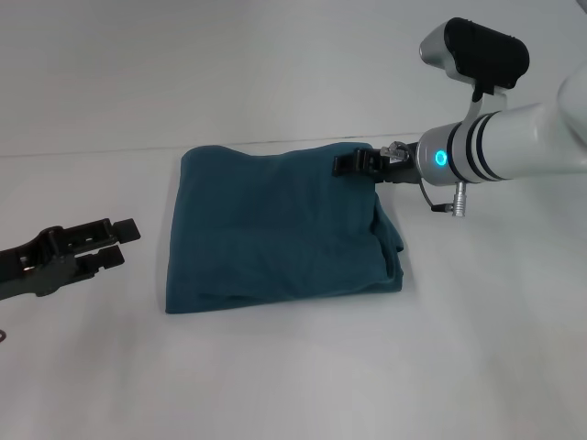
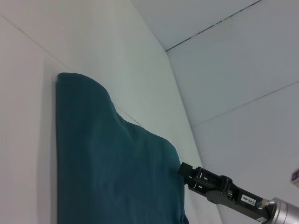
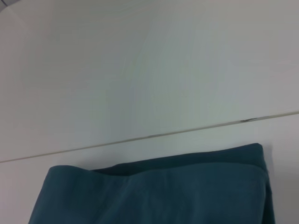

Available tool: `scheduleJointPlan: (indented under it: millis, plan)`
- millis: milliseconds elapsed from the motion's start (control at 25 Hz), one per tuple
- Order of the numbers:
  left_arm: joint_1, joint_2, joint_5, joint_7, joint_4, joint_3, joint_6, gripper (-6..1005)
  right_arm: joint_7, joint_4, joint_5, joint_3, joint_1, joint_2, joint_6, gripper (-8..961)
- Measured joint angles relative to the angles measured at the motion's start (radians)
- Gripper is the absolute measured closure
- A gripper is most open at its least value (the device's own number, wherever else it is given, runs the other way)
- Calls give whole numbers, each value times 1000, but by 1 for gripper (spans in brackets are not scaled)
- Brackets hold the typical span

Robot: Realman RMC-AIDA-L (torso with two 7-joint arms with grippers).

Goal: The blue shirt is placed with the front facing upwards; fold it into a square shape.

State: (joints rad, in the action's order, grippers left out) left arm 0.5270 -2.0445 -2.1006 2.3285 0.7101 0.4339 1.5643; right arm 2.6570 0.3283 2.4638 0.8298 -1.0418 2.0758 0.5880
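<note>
The blue shirt (image 1: 280,229) lies folded into a rough square in the middle of the white table, plain side up with no lettering showing. The layers along its right edge bulge slightly. My right gripper (image 1: 351,163) hovers at the shirt's far right corner, just over the cloth edge. The left wrist view shows the right gripper (image 2: 186,175) at that same corner of the shirt (image 2: 112,168). My left gripper (image 1: 115,243) stands open, well above the bare table a short way left of the shirt. The right wrist view shows only the shirt's far folded edge (image 3: 159,191).
The white table (image 1: 293,376) spreads around the shirt on all sides. A thin seam runs across it just behind the shirt.
</note>
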Motion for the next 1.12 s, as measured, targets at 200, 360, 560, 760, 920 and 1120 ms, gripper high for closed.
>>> scheduleJointPlan:
  millis: [200,360,560,760,920,1120]
  plan:
    - [0,0,-4,0,0,2,-2,324,-5,2,-17,0,2,1,-2,289]
    - [1,0,-5,-1,-1,2,-2,324,-6,4,-18,0,6,1,-3,462]
    - [1,0,-3,-1,-3,2,-2,324,-6,4,-19,5,8,-1,-5,646]
    - [1,0,-1,-1,-7,2,-2,324,-6,5,-18,6,9,-2,-7,755]
    - [1,0,-1,-2,-11,2,-3,324,-4,39,-19,5,23,-3,2,843]
    - [1,0,-1,-3,-12,2,-3,325,-3,91,-19,6,40,1,13,923]
